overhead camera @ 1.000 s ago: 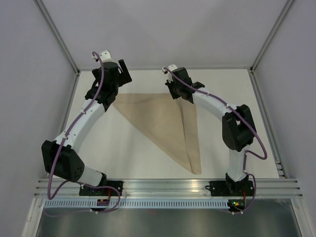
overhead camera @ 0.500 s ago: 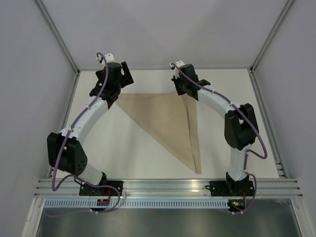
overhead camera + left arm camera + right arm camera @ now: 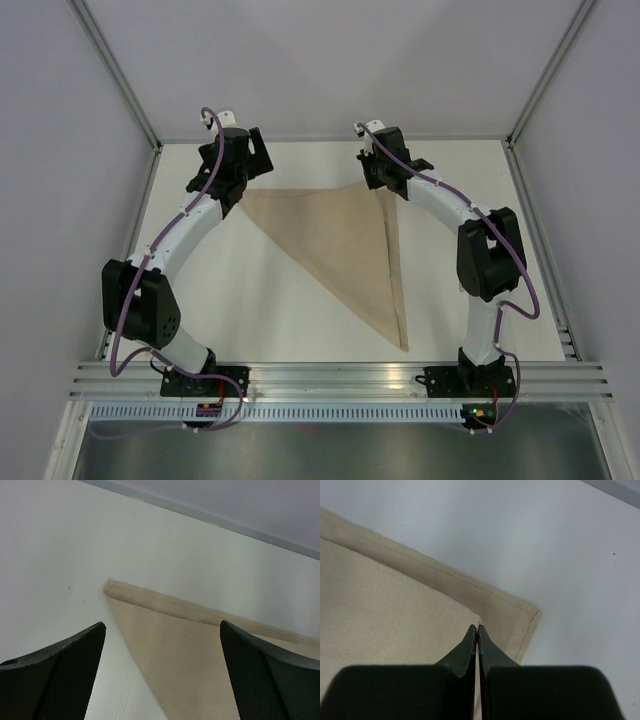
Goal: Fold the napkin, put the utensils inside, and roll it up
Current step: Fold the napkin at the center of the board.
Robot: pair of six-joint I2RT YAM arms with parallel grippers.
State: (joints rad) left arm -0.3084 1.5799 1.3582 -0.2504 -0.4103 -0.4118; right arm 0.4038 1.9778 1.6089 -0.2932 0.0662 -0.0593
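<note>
The tan-beige napkin (image 3: 340, 240) lies folded into a triangle, its long edge running diagonally from the far left to the near right. My right gripper (image 3: 385, 178) is shut, its tips pinching the top layer's corner (image 3: 470, 617) just short of the bottom layer's far right corner (image 3: 532, 614). My left gripper (image 3: 245, 165) is open and empty, hovering over the napkin's far left corner (image 3: 109, 584), with cloth (image 3: 190, 645) showing between its fingers (image 3: 75, 650). No utensils are in view.
The white table (image 3: 260, 300) is walled by grey panels, with a metal frame rail (image 3: 340, 375) along the near edge by the arm bases. The table's far edge (image 3: 210, 519) lies close beyond the napkin.
My right gripper has moved right and farther back, drawing the top layer's corner toward the napkin's far right corner. My left gripper has come down a little above the left corner.
</note>
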